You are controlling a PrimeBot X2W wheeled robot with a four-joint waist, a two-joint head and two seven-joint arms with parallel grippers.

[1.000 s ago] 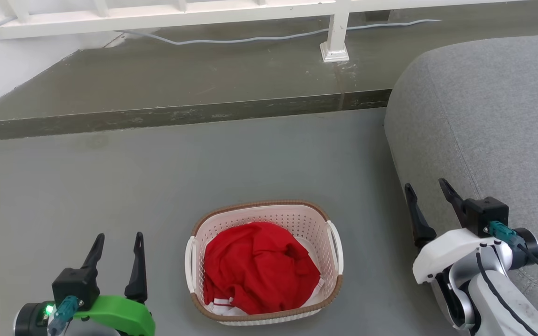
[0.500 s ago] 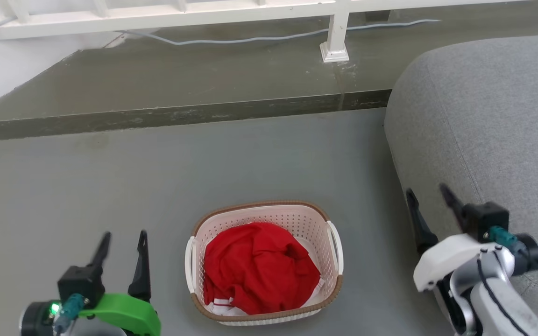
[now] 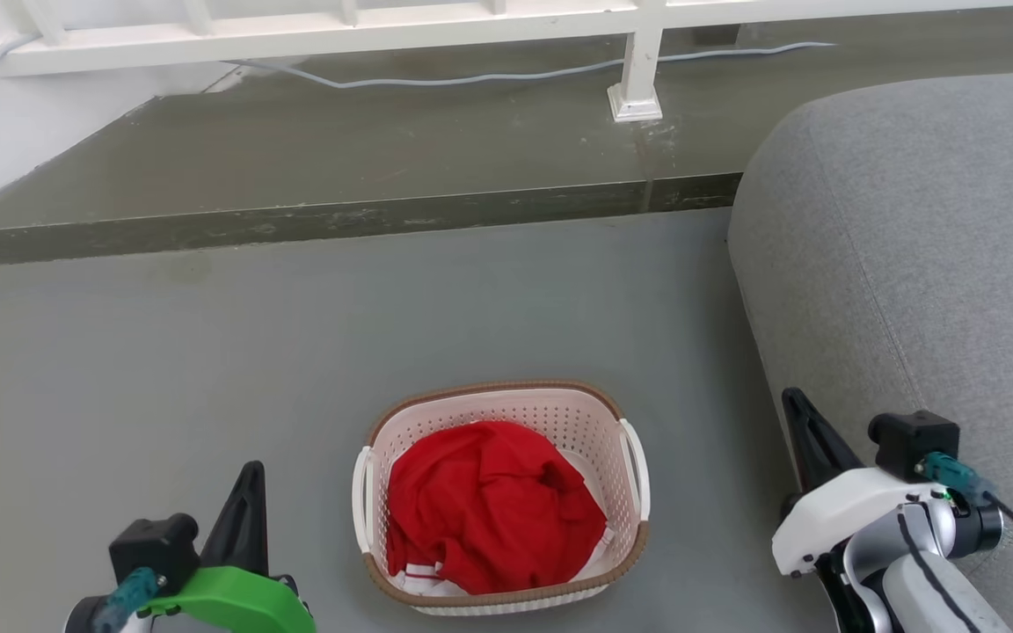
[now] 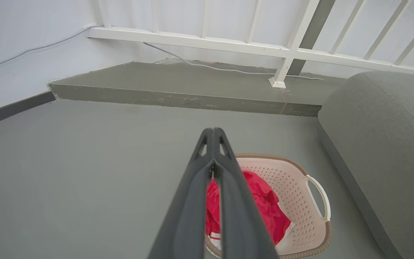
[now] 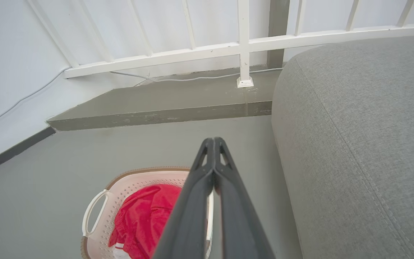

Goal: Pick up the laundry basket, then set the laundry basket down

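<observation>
Caught the basket [image 3: 506,406] of red cloth [image 3: 489,501] on the floor [image 3: 207,352] beside the sofa [image 3: 911,264], ahead of and between the left gripper [image 3: 249,479] and right gripper [image 3: 797,409], a loop handle [image 3: 636,470] turned toward each, both sets of jaws pressed closed on nothing, the left apparently nearer.

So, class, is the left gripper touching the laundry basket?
Apart. The head view shows a strip of bare floor between the shut left gripper and the laundry basket.
</observation>
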